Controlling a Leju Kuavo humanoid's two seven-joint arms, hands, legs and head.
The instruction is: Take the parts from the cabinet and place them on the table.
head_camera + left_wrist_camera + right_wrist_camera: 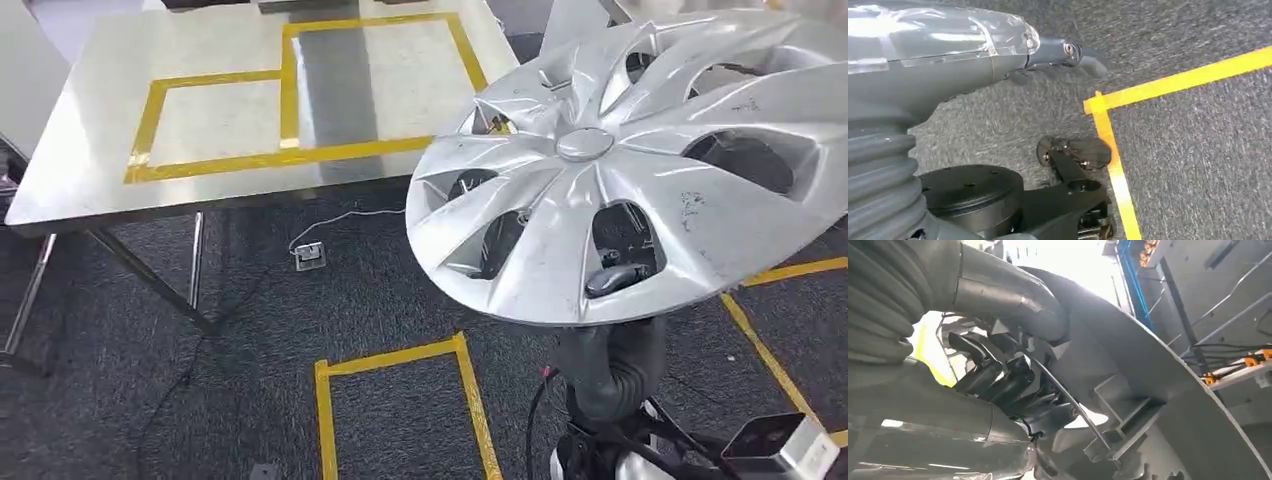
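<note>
Hubcap [640,170] is out of the cabinet, carried in your right hand [998,385], fingers hooked through its spokes; not yet on the table [90,150].
Table lies ahead to the left, floor cable [330,222] between; left hand [1068,55] hangs holding nothing, its fingers' set unclear.

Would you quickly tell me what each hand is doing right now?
Left hand: holds nothing; whether its fingers are spread or curled cannot be told.
Right hand: grips the silver hubcap from behind.
</note>
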